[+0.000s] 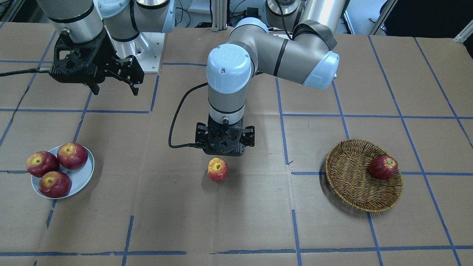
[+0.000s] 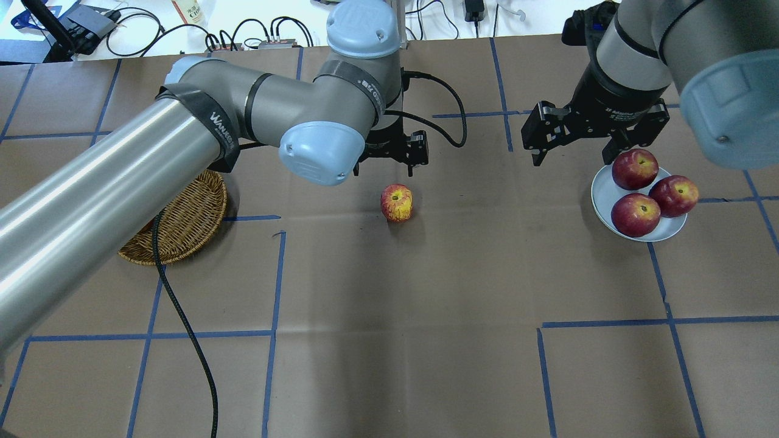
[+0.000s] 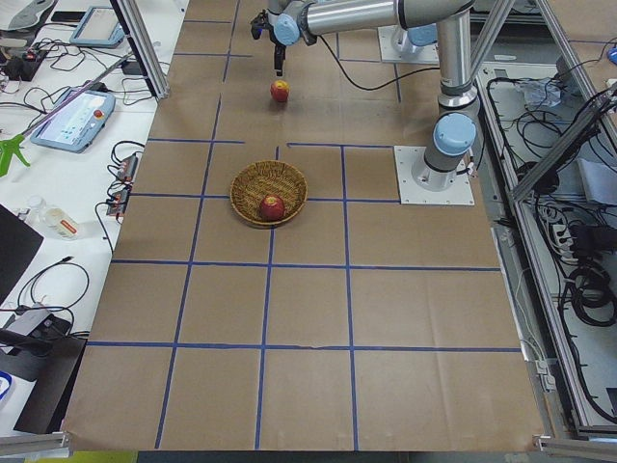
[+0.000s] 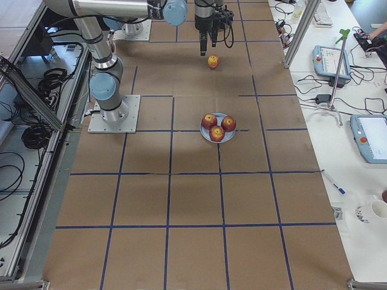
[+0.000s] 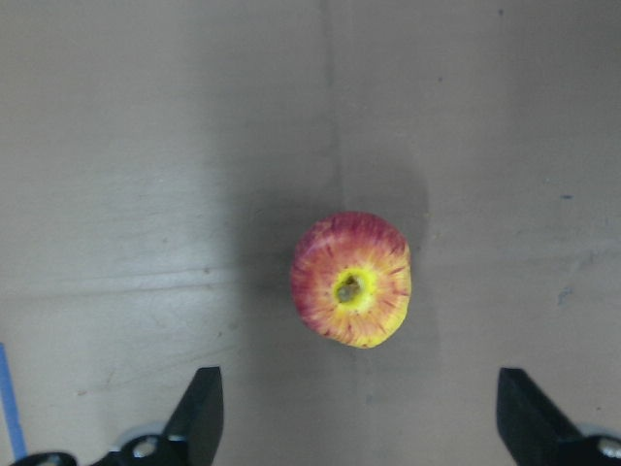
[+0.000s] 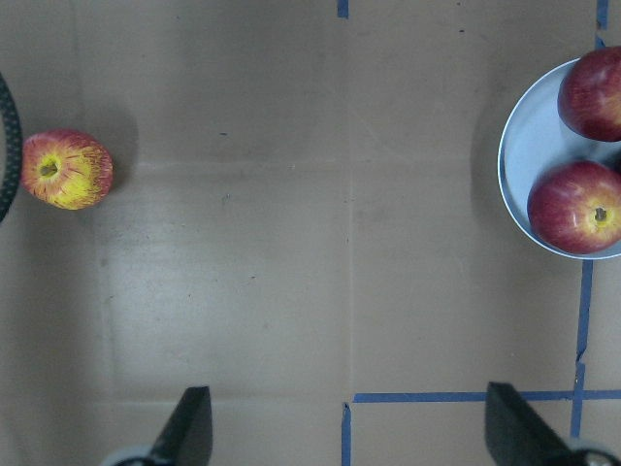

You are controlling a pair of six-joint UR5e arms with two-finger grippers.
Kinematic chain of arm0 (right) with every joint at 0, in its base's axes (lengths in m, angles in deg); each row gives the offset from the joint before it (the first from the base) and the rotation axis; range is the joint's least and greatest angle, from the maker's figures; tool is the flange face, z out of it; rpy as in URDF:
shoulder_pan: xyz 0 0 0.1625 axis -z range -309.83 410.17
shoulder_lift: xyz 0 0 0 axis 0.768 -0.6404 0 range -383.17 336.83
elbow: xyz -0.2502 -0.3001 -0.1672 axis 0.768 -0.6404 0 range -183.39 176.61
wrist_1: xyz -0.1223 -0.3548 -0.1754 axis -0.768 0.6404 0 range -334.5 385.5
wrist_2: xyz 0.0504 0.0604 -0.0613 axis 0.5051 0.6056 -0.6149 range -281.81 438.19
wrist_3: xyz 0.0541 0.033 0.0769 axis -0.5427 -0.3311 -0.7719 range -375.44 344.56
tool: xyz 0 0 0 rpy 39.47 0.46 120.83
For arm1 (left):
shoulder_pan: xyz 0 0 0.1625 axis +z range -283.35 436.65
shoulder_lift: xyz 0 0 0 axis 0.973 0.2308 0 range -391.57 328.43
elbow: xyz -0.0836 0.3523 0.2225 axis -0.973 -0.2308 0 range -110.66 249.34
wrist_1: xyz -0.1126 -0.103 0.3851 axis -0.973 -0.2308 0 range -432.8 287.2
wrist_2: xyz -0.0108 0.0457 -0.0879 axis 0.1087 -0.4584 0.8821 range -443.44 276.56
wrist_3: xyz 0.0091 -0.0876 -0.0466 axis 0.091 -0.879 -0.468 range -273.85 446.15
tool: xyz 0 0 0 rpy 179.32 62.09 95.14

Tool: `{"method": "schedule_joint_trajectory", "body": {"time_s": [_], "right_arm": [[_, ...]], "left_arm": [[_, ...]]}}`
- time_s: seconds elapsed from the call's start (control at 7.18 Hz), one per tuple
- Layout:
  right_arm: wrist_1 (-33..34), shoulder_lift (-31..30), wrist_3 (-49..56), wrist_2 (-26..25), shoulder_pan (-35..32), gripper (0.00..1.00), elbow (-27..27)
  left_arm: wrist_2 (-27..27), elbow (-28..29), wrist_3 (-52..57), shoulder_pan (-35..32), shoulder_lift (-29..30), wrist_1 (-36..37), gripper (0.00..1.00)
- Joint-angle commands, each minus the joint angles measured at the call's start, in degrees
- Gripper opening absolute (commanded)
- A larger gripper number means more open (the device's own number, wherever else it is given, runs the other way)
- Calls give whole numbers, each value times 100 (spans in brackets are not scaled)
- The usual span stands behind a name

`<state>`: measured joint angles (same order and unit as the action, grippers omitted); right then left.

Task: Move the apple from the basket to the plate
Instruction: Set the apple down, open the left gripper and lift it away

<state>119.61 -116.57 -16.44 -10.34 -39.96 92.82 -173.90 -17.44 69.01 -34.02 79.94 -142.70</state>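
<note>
Seen from overhead, the apple (image 2: 396,202) is sitting on the surface (image 2: 389,304), basket (image 2: 182,225) at its 9 o'clock, plate (image 2: 602,190) at 3. The left pincer (image 5: 357,413) is hovering released at its 12. The right pincer (image 2: 572,153), also released, should be straddling it squarely before clenching.

Seemingly paper-covered table (image 1: 229,221), blue tape grid (image 1: 155,253).

Left arm (image 2: 122,170) is stretched well forward, wrist vertical. I see the left gripper (image 5: 357,413) pointing straight down, jaws wide apart, nothing between them. Right arm (image 2: 639,55) sits on its own side, right gripper (image 1: 115,88) also facing down, jaws spread, empty.
</note>
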Motion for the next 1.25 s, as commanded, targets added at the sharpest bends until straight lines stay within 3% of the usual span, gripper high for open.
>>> {"method": "schedule_joint_trajectory", "body": {"time_s": [0.0, 0.28, 0.56, 0.84, 0.98, 1.11], "right_arm": [[2, 24, 4, 20, -4, 100, -57], [2, 68, 73, 37, 14, 100, -67], [10, 59, 65, 72, 14, 100, -58], [19, 103, -40, 90, -30, 100, -23], [141, 199, -110, 99, -117, 100, -40], [699, 426, -407, 90, -388, 100, -32]], "left_arm": [[-24, 99, 105, 150, -583, -767, 99], [-7, -58, 1015, 850, -1646, -2214, 99], [-7, -164, 1037, 916, -2106, -2448, 99], [-6, -427, 1081, 995, -2195, -2389, 99], [11, -454, 1073, 1012, -2230, -2257, 99], [11, -463, 1107, 1030, -2352, -2265, 99]]}}
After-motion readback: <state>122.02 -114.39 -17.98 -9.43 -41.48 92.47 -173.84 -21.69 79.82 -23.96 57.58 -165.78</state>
